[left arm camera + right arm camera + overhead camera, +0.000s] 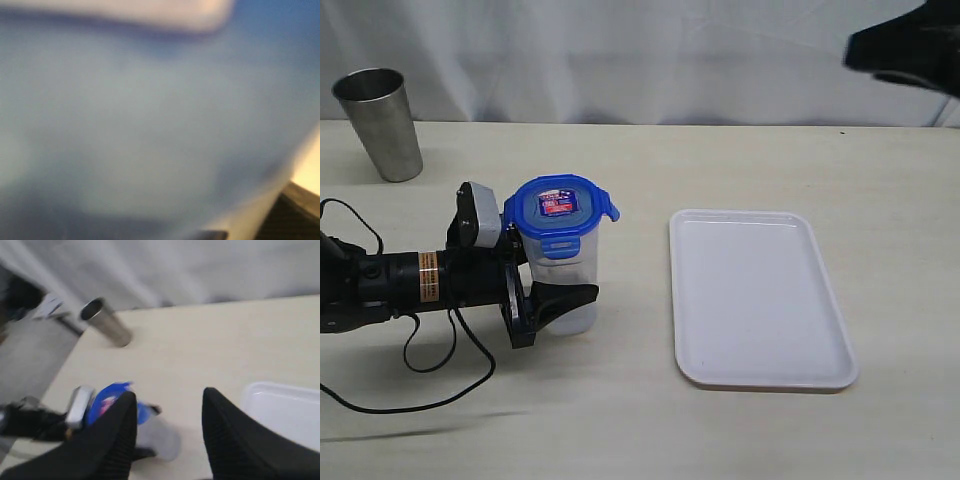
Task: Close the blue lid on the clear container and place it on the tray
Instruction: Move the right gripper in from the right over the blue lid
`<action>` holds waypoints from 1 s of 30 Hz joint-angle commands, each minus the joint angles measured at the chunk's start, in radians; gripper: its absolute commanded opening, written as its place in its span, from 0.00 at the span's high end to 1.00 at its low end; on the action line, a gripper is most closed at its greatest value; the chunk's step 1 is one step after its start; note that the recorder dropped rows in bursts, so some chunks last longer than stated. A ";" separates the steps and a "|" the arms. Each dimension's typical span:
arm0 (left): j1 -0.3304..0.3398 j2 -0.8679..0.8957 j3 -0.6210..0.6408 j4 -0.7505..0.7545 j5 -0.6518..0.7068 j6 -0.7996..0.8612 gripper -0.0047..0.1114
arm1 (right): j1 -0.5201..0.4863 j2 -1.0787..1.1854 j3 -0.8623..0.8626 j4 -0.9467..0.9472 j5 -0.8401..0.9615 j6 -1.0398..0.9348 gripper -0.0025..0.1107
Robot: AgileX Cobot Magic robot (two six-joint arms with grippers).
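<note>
Left tool (552,272) tight around clear container (575,262) (blue lid (560,205) on, wrist view blurred); right tool (170,440) spread.

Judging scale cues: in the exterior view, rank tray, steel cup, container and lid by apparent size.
1. tray
2-3. container and steel cup look alike; the cup sits farther away, so unranked
4. lid

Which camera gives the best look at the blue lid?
The exterior view: the lid sits sharp and whole on the container, label visible. The left wrist view gives only a blue blur; the right wrist view shows it blurred, partly behind the right gripper.
</note>
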 commanded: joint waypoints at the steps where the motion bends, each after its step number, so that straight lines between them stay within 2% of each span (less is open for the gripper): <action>1: -0.003 -0.010 -0.005 -0.007 -0.018 0.000 0.96 | 0.061 0.169 -0.018 0.230 0.229 -0.252 0.61; 6: -0.003 -0.010 -0.005 -0.007 -0.018 0.000 0.96 | 0.255 0.313 -0.018 0.160 0.068 -0.276 0.58; 10: -0.003 -0.010 -0.005 -0.007 -0.018 0.000 0.96 | 0.354 0.398 -0.051 0.154 -0.093 -0.235 0.53; 15: -0.003 -0.010 -0.005 -0.007 -0.018 0.000 0.96 | 0.433 0.494 -0.171 -0.009 -0.072 -0.076 0.54; 21: -0.003 -0.010 -0.005 -0.014 -0.018 0.002 0.96 | 0.503 0.578 -0.294 -0.258 -0.030 0.182 0.56; 30: -0.003 -0.010 -0.005 -0.008 -0.018 0.004 0.96 | 0.510 0.638 -0.348 -0.295 -0.010 0.260 0.56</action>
